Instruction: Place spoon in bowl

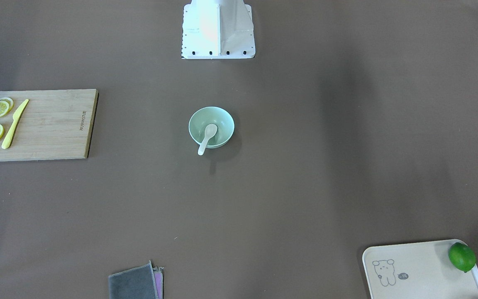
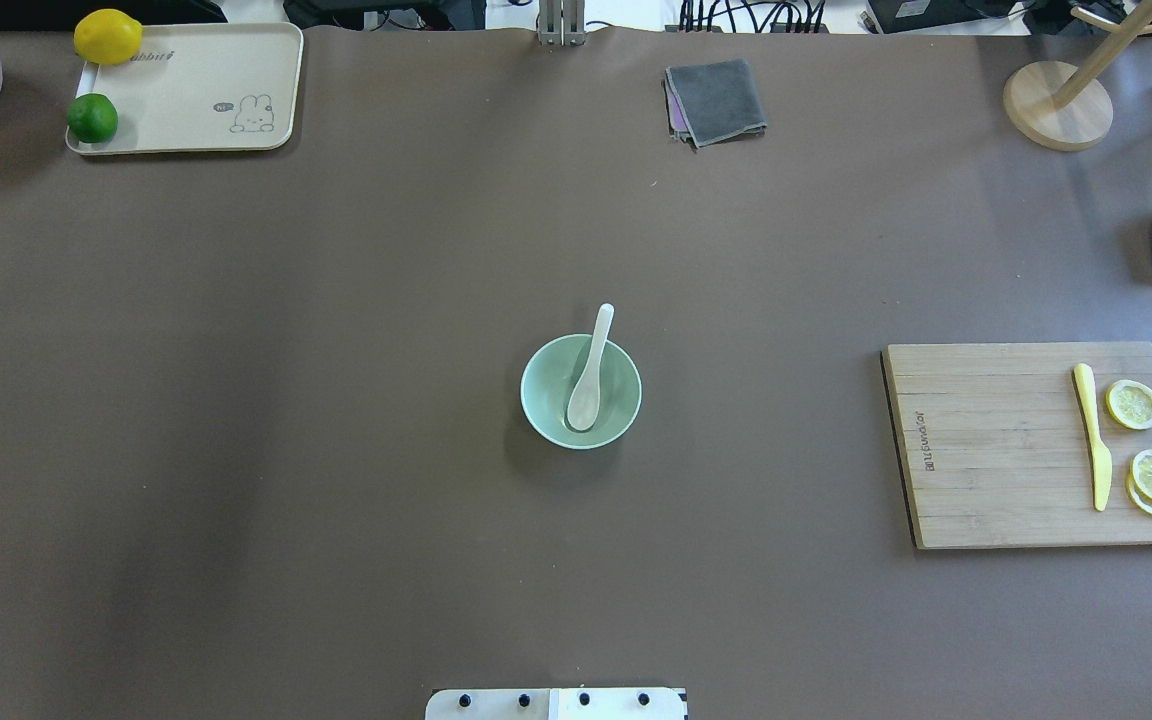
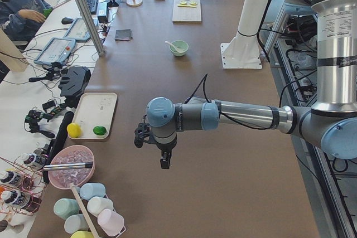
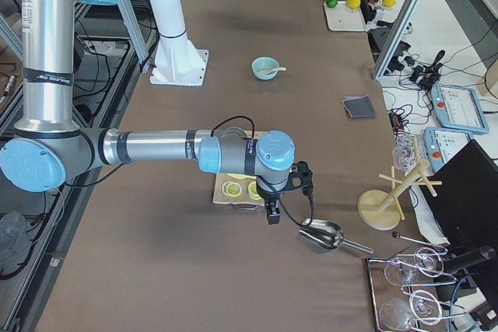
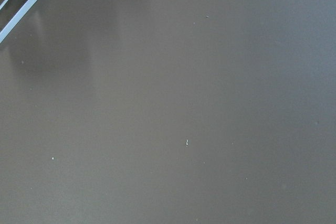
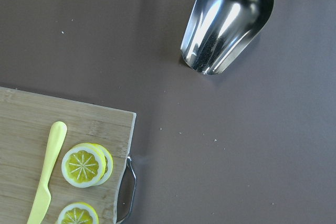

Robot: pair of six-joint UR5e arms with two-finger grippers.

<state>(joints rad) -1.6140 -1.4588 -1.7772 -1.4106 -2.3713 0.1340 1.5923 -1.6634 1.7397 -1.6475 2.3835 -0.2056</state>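
The pale mint-green bowl (image 1: pixel 223 120) stands at the middle of the table, also in the overhead view (image 2: pixel 544 390). The white spoon (image 1: pixel 207 138) lies in it, scoop on the bowl's floor and handle leaning over the rim away from the robot's base; it also shows from overhead (image 2: pixel 590 372). Both arms hang far from the bowl at the table's ends. My left gripper (image 3: pixel 165 163) shows only in the exterior left view and my right gripper (image 4: pixel 271 214) only in the exterior right view. I cannot tell whether either is open or shut.
A wooden cutting board (image 2: pixel 996 450) with a yellow knife (image 2: pixel 1093 436) and lemon slices (image 2: pixel 1134 404) lies on my right. A cream tray (image 2: pixel 196 85) holds a lime (image 2: pixel 92 118) and a lemon (image 2: pixel 108 36). A grey cloth (image 2: pixel 717 100) and a metal scoop (image 6: pixel 227 19) lie further off.
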